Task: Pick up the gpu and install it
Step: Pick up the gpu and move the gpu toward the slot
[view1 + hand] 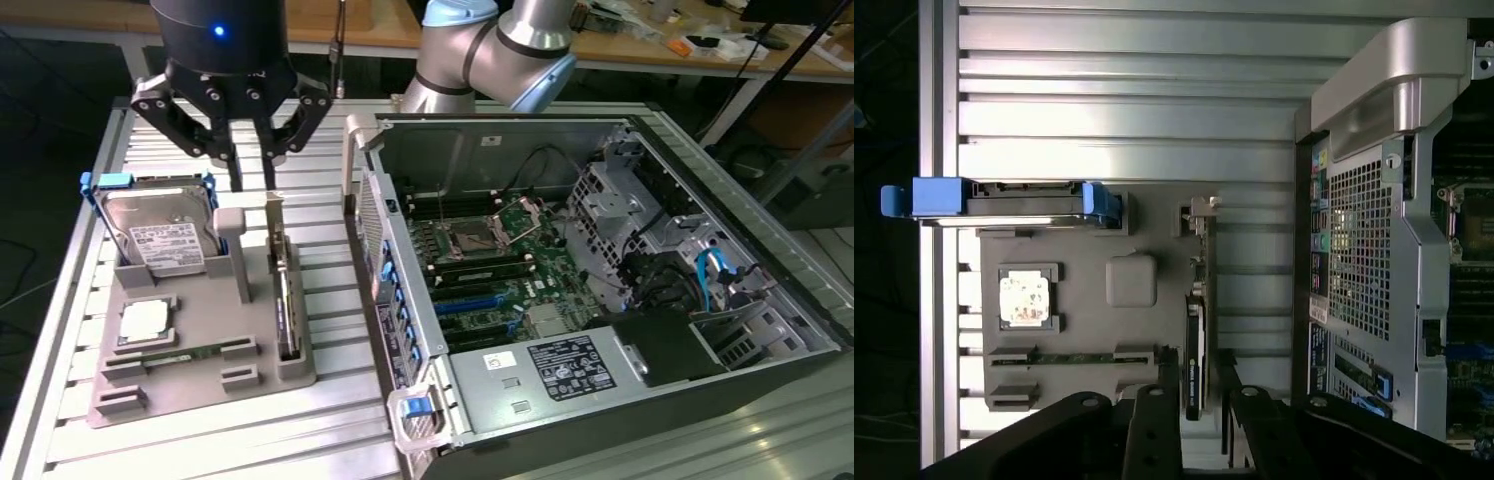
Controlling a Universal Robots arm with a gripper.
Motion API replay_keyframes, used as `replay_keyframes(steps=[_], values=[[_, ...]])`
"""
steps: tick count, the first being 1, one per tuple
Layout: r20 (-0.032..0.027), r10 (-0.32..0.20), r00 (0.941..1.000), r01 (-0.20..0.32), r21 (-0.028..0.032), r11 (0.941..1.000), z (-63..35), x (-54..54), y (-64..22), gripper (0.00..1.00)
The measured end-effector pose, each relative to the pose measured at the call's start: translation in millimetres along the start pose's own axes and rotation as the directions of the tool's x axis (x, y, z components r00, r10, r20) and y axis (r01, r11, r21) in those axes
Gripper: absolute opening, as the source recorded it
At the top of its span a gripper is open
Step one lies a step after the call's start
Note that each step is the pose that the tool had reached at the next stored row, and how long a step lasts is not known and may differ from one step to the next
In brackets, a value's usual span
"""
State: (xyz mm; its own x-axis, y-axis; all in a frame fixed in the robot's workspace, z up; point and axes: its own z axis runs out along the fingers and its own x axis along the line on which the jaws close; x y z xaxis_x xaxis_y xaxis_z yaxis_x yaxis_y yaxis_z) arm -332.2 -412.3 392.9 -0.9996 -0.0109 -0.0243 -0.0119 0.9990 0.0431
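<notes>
The task is sitting at its start, as I judge it: nothing is being held and nothing is installed yet. The black two-fingered gripper (252, 165) is hanging above the flat grey plastic holder tray (214, 320), over the end of the tray where the card's silver bracket is rising. Its fingers are standing apart with only empty air between them, clear of everything on the tray.

The gpu (286, 310), a thin green card with a black cooler and a silver bracket, is standing on edge in its slot along the tray's side nearest the open grey metal computer case (534, 130). In the wrist view the gpu (1196, 340) is lining up with the gap between the fingers (1154, 430), which suggests the arm is positioning for the grasp.

The case is lying just beside the tray, on the exterior view's right of it. No card is standing in its blue expansion slots (467, 300), so picking up, carrying over and seating are all left to do.
</notes>
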Motion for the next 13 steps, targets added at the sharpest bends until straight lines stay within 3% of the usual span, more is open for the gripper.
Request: replay_keyframes(steps=[3, 4, 13], values=[[-0.0016, 0.000, 1.0000, 0.000, 0.0018, 1.0000, 3.4, 0.1, -0.4, 0.36], [-0.0020, 0.000, 1.0000, 0.000, 0.0019, 1.0000, 5.2, 0.1, -0.4, 0.42], [-0.0040, 0.000, 1.0000, 0.000, 0.0018, 1.0000, 23.4, 0.5, -1.5, 0.42]])
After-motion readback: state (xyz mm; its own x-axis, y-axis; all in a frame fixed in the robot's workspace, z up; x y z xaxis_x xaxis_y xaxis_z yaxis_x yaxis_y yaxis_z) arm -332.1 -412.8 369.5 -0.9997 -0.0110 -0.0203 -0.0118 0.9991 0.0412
